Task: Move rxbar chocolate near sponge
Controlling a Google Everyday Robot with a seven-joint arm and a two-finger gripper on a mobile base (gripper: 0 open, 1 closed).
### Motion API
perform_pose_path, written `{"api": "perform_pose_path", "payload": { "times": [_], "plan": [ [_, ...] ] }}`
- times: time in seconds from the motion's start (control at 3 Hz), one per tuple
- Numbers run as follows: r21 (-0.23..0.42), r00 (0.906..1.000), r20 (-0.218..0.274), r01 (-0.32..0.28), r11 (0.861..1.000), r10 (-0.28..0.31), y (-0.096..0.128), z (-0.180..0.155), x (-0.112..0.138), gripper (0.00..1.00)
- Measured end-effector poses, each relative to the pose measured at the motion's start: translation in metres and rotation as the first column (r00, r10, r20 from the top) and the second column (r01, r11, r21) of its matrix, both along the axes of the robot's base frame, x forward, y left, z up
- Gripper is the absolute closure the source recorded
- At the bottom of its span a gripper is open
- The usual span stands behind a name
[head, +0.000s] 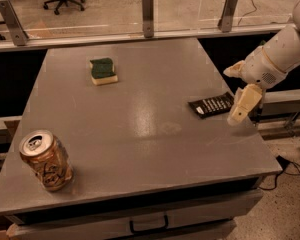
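One gripper: cream-coloured plastic gripper (242, 106) on a white-and-cream arm (277, 59), at the table's right edge, tip angled down and to the left.
Gripper state: open. Fingers spread wide apart; nothing seen in its hold.
Nearest thing: flat, thin black rxbar chocolate wrapper w/ white lettering (211, 104), lying flat on the grey rectangular tabletop (140, 134), close to the right edge.
Bar vs gripper: bar lies just beside the gripper, on its left as viewed; whether they touch can't be made out.
Bar axis: long side runs approx. left-right across the table, right end tilted slightly toward the far side, so that short right end faces the gripper.
Sponge: thick block sponge, dark green scouring top over pale yellow base (103, 70), far-left part of the table, well apart from the bar.
Travel direction: bar to sponge = left and toward the far edge.
Other: tan soda can w/ open top (46, 160), near-left corner, upright as far as I can tell, well off the bar-sponge line.
Step, prob.: approach for the grasp; bar not yet lifted.
Next move, my judgement: come down over the bar's middle and close across its narrow width. The wrapper is thin and flat on the surface, so a shallow pinch could slip.
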State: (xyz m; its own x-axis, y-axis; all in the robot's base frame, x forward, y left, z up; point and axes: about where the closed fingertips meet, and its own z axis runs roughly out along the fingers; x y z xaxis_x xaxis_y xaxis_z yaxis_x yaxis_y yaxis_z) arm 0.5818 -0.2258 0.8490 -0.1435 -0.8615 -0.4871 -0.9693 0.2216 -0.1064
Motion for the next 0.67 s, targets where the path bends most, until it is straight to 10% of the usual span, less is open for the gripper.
{"api": "perform_pose_path", "payload": {
  "times": [0.67],
  "plan": [
    [0.046,0.9977,-0.067,-0.002,0.999,0.005,0.0139,-0.0263,0.0189,0.18]
  ]
}}
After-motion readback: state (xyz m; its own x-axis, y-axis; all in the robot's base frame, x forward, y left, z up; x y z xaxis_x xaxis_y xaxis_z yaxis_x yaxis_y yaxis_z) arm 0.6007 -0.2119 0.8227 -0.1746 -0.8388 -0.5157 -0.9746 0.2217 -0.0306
